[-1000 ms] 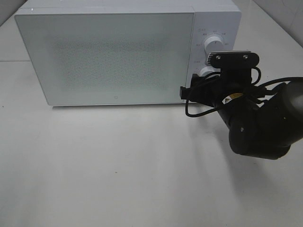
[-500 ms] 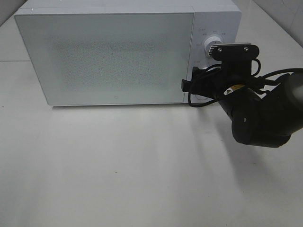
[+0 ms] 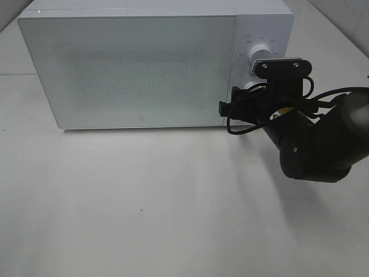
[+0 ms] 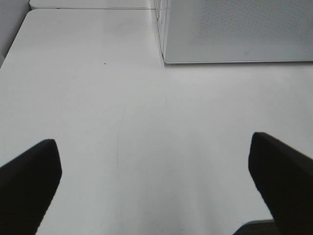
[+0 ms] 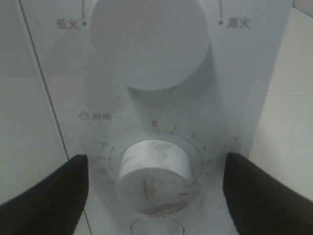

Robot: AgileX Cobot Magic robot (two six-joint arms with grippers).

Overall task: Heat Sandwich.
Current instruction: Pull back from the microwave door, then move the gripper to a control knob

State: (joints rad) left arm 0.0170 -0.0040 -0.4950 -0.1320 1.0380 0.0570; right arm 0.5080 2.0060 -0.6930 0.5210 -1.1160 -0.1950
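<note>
The sandwich is out of view. A white microwave stands at the back of the table with its frosted door shut. My right gripper is open, its dark fingers on either side of the lower timer knob and apart from it. Above that knob is the larger power knob. From the high camera, the right arm reaches to the control panel, and its camera mount covers the gripper. My left gripper hangs open over bare table, holding nothing.
The white table stretches in front of the microwave. The left wrist view shows the microwave's lower front corner ahead of the left gripper. A round button sits just below the timer knob.
The right arm rose a little along the control panel, then dropped back slightly. Its jaws keep the same width. The microwave door stays shut.
</note>
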